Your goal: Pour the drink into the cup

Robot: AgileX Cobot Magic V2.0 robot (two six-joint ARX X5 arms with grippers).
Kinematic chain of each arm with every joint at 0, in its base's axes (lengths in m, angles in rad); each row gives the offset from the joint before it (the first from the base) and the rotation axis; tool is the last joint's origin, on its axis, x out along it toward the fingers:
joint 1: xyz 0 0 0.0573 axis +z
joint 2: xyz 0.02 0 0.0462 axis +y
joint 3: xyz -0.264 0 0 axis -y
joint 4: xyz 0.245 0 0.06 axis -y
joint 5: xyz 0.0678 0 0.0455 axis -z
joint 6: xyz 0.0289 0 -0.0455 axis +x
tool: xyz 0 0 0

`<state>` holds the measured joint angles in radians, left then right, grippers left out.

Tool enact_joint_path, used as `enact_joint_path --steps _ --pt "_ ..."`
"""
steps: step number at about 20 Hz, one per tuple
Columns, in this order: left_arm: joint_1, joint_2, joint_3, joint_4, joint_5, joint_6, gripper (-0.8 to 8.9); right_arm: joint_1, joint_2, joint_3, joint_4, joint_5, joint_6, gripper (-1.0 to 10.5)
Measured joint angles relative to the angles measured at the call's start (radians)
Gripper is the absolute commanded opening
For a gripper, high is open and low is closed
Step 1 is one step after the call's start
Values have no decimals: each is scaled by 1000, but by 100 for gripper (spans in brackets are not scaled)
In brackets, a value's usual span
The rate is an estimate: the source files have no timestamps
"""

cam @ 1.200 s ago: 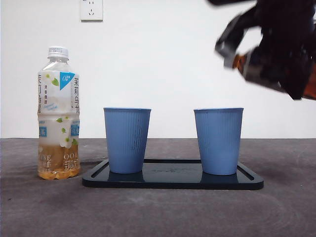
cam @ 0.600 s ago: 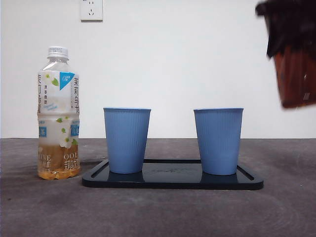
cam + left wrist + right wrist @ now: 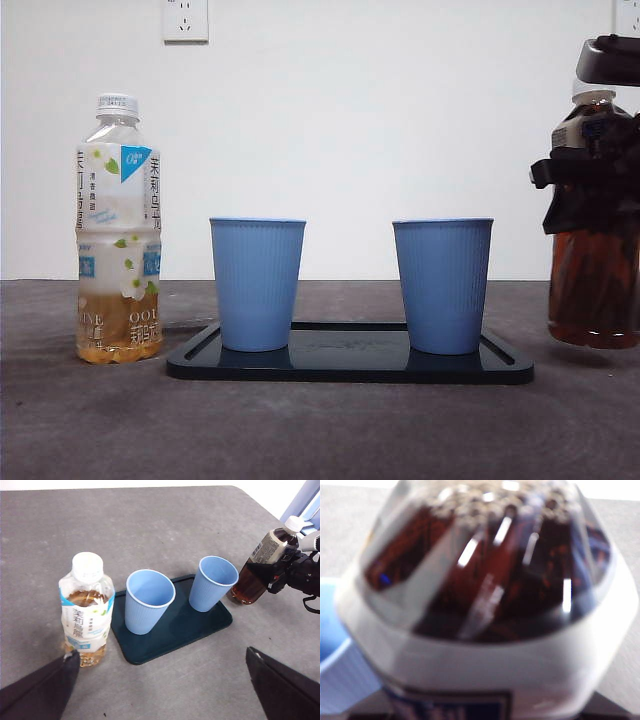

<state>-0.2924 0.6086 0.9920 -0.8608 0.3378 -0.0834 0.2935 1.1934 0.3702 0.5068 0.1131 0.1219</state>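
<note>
A bottle of dark brown drink (image 3: 592,290) with a white cap is upright at the far right, just right of the tray, its base at or just above the table. My right gripper (image 3: 590,190) is shut around its middle, which the left wrist view (image 3: 287,572) also shows. The bottle fills the right wrist view (image 3: 485,580). Two blue cups, the left (image 3: 257,285) and the right (image 3: 442,285), stand upright on a dark tray (image 3: 350,367). My left gripper (image 3: 161,652) is open and empty, high above the table's near side.
A capped, clear bottle of pale tea (image 3: 118,240) stands left of the tray and also shows in the left wrist view (image 3: 86,610). A wall socket (image 3: 185,18) sits on the white wall behind. The grey table's edge runs close behind the brown bottle.
The right gripper has swung the brown bottle from a tilted pose high at the right to upright. It has lowered the bottle to table level beside the tray. The cups have not moved.
</note>
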Motion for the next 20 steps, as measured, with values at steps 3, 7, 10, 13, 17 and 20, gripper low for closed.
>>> enact_joint_path --steps 3,7,10,13,17,20 --pt "0 0 0 0 0 0 530 -8 60 0 44 -9 14 188" --pt "0 0 0 0 0 0 530 -8 76 0 50 -9 14 190" --pt "0 0 0 0 0 0 530 -8 76 0 50 -9 14 315" --pt "0 0 0 0 0 0 530 -8 64 6 78 -9 14 453" --pt "0 2 0 0 -2 0 530 -8 -47 26 -28 -9 14 480" --pt "0 25 -1 14 -54 13 530 2 -164 65 -205 -27 14 493"
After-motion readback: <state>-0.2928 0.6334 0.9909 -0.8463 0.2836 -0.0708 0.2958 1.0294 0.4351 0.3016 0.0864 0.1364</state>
